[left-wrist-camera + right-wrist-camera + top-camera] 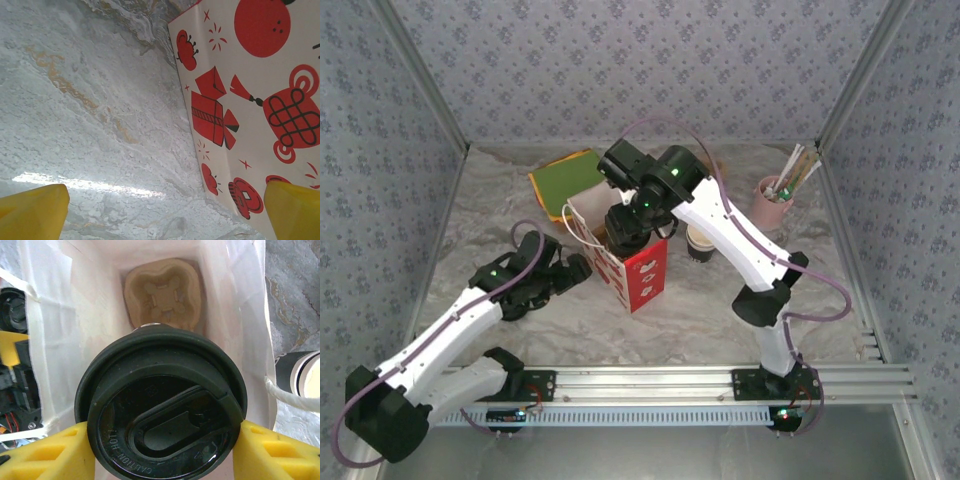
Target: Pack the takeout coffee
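A takeout coffee cup with a black "caution hot" lid [162,415] hangs inside the mouth of the red-and-white paper bag [642,275], and my right gripper [162,450] is shut on the lid's sides. A brown pulp cup carrier [162,292] lies at the bag's bottom below it. Another takeout coffee cup [700,243], with a white rim, a dark sleeve and no lid, stands on the table just right of the bag. My left gripper [570,270] hovers open left of the bag, its yellow fingers [32,212] low over the table beside the printed bag wall [250,100].
A pink cup of sticks and straws [772,203] stands at the back right. Green and orange flat sheets [565,180] lie at the back left. The bag's white string handles [575,222] hang out on either side. The enclosure's walls close in the table on three sides.
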Controlling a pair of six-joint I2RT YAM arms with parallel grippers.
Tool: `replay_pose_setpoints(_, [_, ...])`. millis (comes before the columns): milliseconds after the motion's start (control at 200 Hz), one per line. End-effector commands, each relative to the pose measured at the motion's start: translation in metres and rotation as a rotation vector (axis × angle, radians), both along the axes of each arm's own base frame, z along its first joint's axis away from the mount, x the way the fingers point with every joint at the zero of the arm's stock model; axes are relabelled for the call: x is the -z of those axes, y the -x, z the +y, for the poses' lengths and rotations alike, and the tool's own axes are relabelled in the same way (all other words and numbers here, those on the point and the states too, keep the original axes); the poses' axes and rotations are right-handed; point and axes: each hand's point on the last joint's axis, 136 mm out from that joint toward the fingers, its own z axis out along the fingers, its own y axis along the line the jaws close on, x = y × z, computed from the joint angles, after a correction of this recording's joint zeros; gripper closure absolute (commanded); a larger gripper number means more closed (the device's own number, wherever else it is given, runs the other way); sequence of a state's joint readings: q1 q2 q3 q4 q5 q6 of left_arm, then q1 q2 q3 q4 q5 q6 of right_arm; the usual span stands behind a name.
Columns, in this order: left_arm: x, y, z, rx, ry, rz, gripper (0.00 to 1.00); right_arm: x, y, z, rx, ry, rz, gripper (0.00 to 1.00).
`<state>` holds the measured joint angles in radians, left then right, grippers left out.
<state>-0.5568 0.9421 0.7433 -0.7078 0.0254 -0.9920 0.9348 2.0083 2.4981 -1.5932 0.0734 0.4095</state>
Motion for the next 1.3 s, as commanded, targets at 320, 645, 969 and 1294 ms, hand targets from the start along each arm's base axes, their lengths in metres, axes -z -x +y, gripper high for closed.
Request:
replay_pose_setpoints(320, [0.003, 0.005, 0.01, 0.011, -0.019, 0.015, 0.0, 0.032, 0.003, 0.0, -0.028, 0.104, 0.076, 0.37])
replay_pose_setpoints(645, [0.004, 0.001, 0.013, 0.007, -0.016, 0.015, 0.0, 0.054, 0.007, -0.001, -0.026, 0.162, 0.14, 0.37])
replay_pose_setpoints(969, [0.002, -0.005, 0.014, 0.01, -0.006, 0.012, 0.0, 0.068, 0.009, -0.003, -0.007, 0.183, 0.205, 0.37])
replay_pose_setpoints(1294, [0.004, -0.006, 0.013, 0.012, 0.0, 0.015, 0.0, 0.079, 0.012, -0.006, 0.016, 0.22, 0.241, 0.37])
